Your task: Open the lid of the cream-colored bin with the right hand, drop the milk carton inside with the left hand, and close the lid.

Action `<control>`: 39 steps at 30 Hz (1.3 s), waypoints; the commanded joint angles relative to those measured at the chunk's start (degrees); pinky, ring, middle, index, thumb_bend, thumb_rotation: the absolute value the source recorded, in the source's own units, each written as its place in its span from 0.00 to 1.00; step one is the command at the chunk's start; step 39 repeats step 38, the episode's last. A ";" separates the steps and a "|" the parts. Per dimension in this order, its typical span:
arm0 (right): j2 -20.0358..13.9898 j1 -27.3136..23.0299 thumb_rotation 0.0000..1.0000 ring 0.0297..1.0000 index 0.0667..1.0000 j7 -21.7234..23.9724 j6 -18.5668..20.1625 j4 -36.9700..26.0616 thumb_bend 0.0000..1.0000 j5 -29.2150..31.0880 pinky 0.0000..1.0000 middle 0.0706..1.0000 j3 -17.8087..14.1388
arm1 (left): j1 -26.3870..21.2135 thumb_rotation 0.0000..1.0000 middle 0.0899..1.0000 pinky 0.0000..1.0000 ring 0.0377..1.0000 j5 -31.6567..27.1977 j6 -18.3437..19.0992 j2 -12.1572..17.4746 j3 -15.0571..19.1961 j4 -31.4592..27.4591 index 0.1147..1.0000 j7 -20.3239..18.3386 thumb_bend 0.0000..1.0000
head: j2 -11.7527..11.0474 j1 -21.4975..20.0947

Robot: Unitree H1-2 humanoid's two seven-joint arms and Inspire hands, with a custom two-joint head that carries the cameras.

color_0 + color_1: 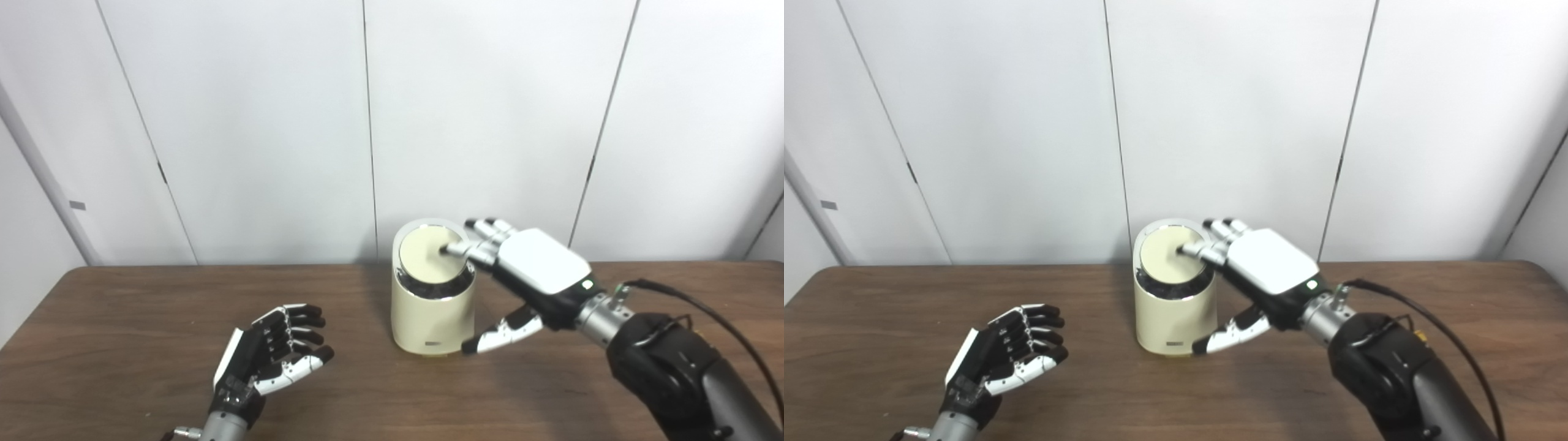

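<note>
Holding a fingertip just above the tilted lid (430,253) of the cream bin (432,318), the right hand (531,269) reaches from 3 o'clock, fingers spread, grasping nothing; the left hand (269,355) hovers released at 8 o'clock above the tabletop (122,343).

You had the right hand (1268,269) over the bin (1174,306), one fingertip (1182,249) just above its tilted lid (1168,254). Your left hand (1001,355) hovered empty, fingers apart, well left of the bin, above the table (876,318).
</note>
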 commanded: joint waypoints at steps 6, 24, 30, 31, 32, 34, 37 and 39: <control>2.53 3.28 0.33 0.90 0.87 -4.66 2.06 -1.81 0.74 4.48 0.88 0.88 -5.06 | -1.21 0.07 0.61 0.45 0.55 -0.48 -1.87 0.70 0.11 -2.65 0.62 -0.07 0.69 | 0.07 0.37; 10.55 16.74 0.25 0.82 0.87 -11.46 4.14 4.26 0.77 29.43 0.68 0.88 -14.84 | -1.37 0.08 0.63 0.46 0.57 -1.88 -5.47 0.97 0.12 -0.71 0.64 -2.13 0.68 | -0.05 -0.27; 10.57 17.89 0.24 0.82 0.87 -13.87 -0.17 7.31 0.76 31.54 0.70 0.88 -14.63 | -1.28 0.10 0.68 0.48 0.62 -2.65 -8.04 1.40 -0.52 0.08 0.70 -3.98 0.68 | -0.19 -0.54; 10.64 18.19 0.24 0.82 0.87 -14.33 -0.58 7.48 0.76 31.75 0.70 0.87 -14.77 | -1.24 0.10 0.69 0.48 0.62 -2.47 -8.41 1.47 -0.62 0.13 0.72 -4.13 0.68 | -0.13 -0.52; 10.74 18.54 0.24 0.82 0.87 -14.82 -1.18 7.76 0.77 32.13 0.71 0.87 -14.95 | -1.25 0.10 0.70 0.49 0.63 -2.44 -8.81 1.52 -0.72 0.26 0.73 -4.33 0.68 | -0.13 -0.52; 10.80 19.18 0.24 0.83 0.88 -15.68 -2.55 8.63 0.77 32.81 0.73 0.87 -15.26 | -1.26 0.07 0.72 0.50 0.64 -1.66 -9.98 1.80 -1.04 0.45 0.76 -4.52 0.67 | -0.09 -0.84; 10.79 19.78 0.27 0.83 0.88 -16.46 -3.93 9.40 0.78 33.49 0.74 0.88 -15.28 | -1.29 0.05 0.75 0.51 0.66 -1.60 -11.20 2.00 -1.30 0.61 0.81 -4.85 0.66 | 0.01 -0.99; 10.76 20.03 0.27 0.83 0.88 -16.53 -4.11 9.32 0.77 33.83 0.74 0.88 -15.23 | -1.31 0.05 0.76 0.51 0.67 -1.88 -11.62 1.99 -1.37 0.70 0.82 -5.02 0.66 | 0.12 -1.06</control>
